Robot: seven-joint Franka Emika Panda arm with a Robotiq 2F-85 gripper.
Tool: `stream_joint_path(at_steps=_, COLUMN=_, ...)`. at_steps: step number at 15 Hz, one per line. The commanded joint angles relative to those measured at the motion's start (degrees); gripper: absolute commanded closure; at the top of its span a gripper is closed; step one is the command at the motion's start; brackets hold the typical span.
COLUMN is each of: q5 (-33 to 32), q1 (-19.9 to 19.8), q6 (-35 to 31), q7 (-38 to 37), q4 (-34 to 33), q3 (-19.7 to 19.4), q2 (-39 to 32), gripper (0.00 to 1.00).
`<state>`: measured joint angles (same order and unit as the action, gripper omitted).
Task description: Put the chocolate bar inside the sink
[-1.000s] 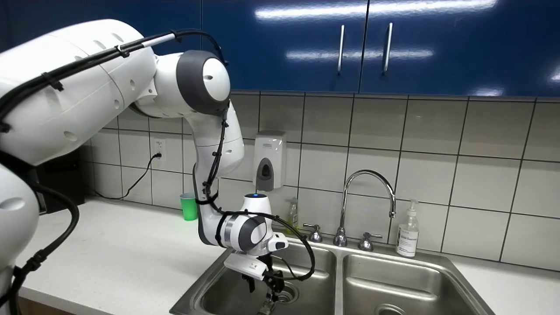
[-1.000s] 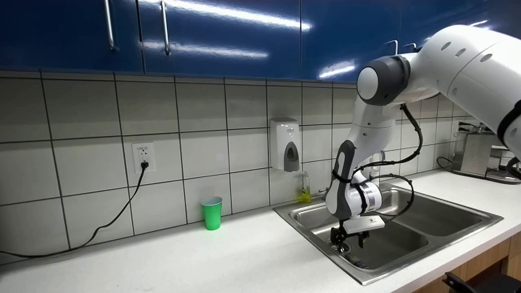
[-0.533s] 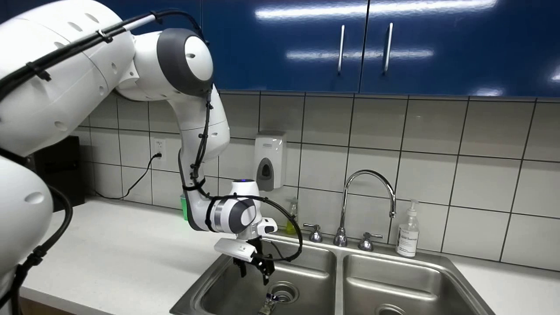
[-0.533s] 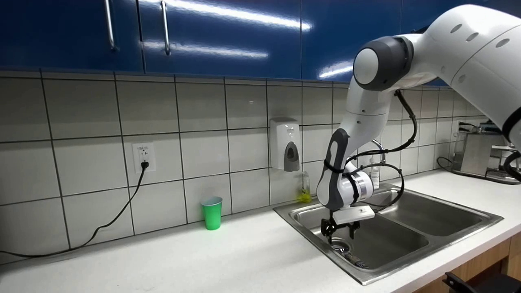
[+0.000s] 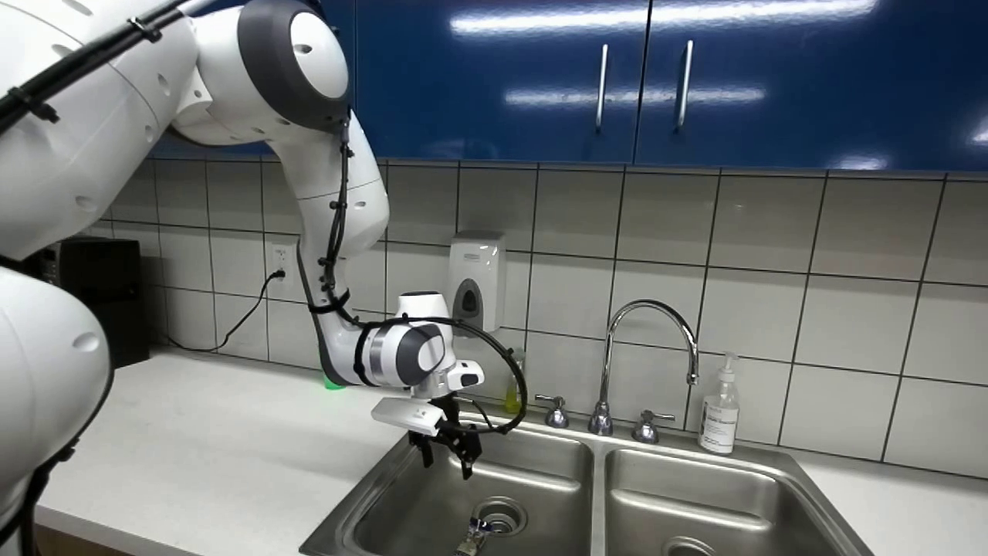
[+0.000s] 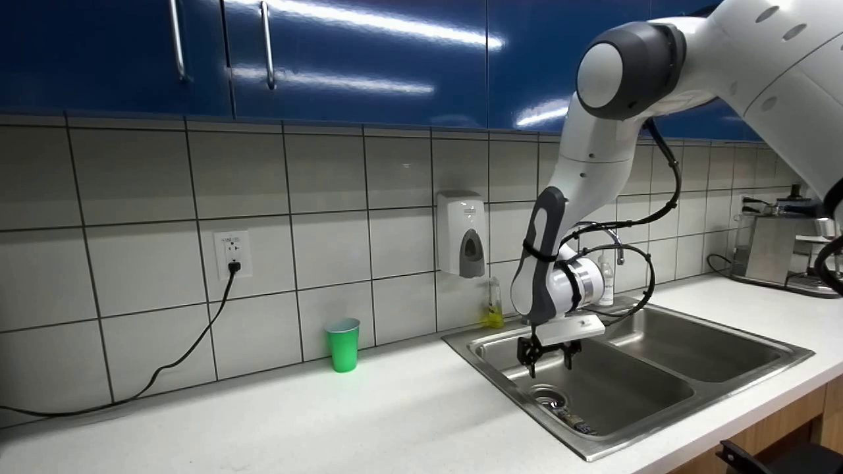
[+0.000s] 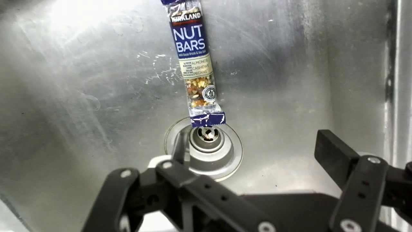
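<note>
Gripper (image 5: 447, 471), black and jointed, hangs with fingers (image 7: 334, 158) apart and empty above a stainless-steel double sink (image 5: 599, 510); below, on their near side, a slim blue-and-clear-wrapped nut bar (image 7: 194, 62) lies near-to-far in the left basin (image 5: 401, 510), from here seemingly clear of any retreat

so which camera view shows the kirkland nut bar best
The wrist view: the Kirkland nut bar appears large, lettering readable, one end cropped. Both exterior views show it small in the sink, lettering unreadable.

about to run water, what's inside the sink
A wrapped nut bar lies in the sink, one end overlapping the edge of the drain. Whatever is beneath the bar is covered.
</note>
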<state>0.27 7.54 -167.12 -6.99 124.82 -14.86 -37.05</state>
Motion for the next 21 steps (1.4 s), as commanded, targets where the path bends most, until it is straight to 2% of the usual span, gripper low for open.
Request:
stream_joint_path(at_steps=1, q5=-2.4, q1=1.4, q6=2.9, q7=-1.3, q4=5.0, q3=-0.2, q2=7.1, gripper=0.00)
stream_joint_path(at_steps=5, q5=-4.7, q1=3.0, q6=5.3, q7=-1.8, q4=8.5, q3=-0.3, q2=11.9, gripper=0.00)
stream_joint_path(at_steps=12, q5=-9.4, q1=3.5, q6=9.1, q7=-2.6, q4=16.3, q3=1.0, q2=20.5, gripper=0.00)
stream_joint_path(at_steps=21, q5=-10.3, q1=1.3, q6=12.7, q7=-3.0, q4=28.7, q3=6.5, q2=33.4, gripper=0.00)
